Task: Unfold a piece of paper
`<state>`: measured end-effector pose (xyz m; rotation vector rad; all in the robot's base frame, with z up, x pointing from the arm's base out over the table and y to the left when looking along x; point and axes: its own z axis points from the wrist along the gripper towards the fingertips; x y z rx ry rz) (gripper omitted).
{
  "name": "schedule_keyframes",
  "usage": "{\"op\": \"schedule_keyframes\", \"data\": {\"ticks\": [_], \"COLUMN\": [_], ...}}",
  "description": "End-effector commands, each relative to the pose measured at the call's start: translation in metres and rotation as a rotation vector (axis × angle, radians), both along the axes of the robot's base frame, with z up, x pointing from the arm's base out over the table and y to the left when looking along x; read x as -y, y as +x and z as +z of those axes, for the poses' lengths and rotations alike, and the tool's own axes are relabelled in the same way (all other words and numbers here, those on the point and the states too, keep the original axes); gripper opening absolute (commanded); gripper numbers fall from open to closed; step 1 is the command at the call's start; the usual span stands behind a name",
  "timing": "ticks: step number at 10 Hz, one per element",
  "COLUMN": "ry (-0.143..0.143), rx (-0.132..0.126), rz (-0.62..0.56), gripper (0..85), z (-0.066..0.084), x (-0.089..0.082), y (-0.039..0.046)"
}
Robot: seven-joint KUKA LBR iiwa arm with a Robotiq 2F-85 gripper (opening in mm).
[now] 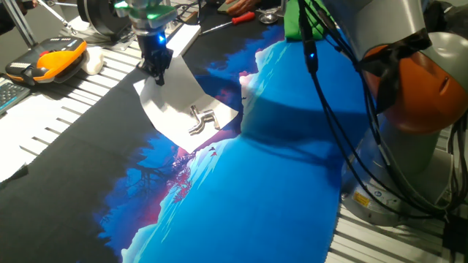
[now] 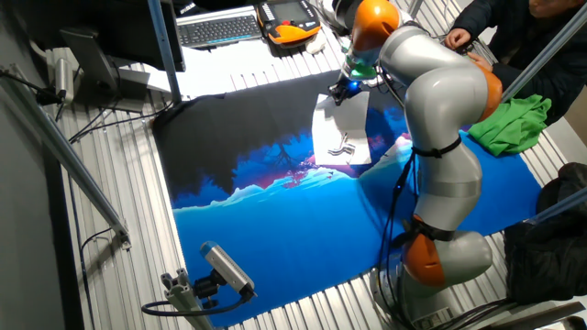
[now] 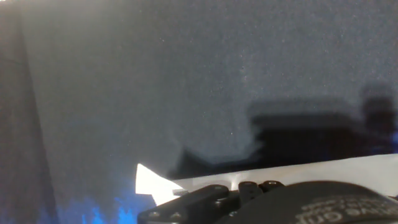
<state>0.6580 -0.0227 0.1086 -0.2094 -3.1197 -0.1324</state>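
Observation:
The piece of paper point(image 1: 179, 98) is a small white sheet lying on the dark part of the cloth point(image 1: 88, 161). A small grey metal tap point(image 1: 202, 119) rests on its lower half. My gripper point(image 1: 157, 73) is at the paper's far corner. It is shut on the paper's upper flap, which rises from the crease up to the fingertips. In the other fixed view the gripper point(image 2: 341, 90) sits at the top edge of the paper point(image 2: 341, 128), with the tap point(image 2: 343, 147) below. The hand view shows a white paper edge point(image 3: 280, 171) just above the black gripper body.
A blue and black printed cloth point(image 1: 278, 168) covers the table. An orange and black device point(image 1: 47, 60) lies on the white slatted table top at the left. A green cloth point(image 2: 514, 124) lies by a person's hands. The arm's cables point(image 1: 344, 109) hang on the right.

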Motion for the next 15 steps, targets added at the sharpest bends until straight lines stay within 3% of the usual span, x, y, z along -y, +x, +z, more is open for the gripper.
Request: {"op": "schedule_keyframes", "data": {"ticks": [1, 2, 3, 4, 6, 7, 9, 13, 15], "ry": [-0.027, -0.075, -0.093, -0.137, -0.157, -0.197, -0.252, -0.306, -0.105], "rx": [0.004, 0.014, 0.016, 0.012, 0.005, -0.006, -0.017, -0.032, -0.032], "rz": [0.022, 0.053, 0.076, 0.102, 0.123, 0.149, 0.181, 0.213, 0.074], "gripper": [0.0, 0.0, 0.0, 0.0, 0.0, 0.0, 0.0, 0.0, 0.0], "z": [0.0004, 0.0011, 0.0025, 0.0045, 0.0081, 0.0087, 0.0087, 0.0099, 0.0094], "x": [-0.0007, -0.0004, -0.0001, -0.0004, -0.0006, -0.0007, -0.0007, -0.0007, -0.0001], "y": [-0.0009, -0.0011, -0.0017, -0.0029, -0.0049, -0.0053, -0.0054, -0.0061, -0.0061]}}
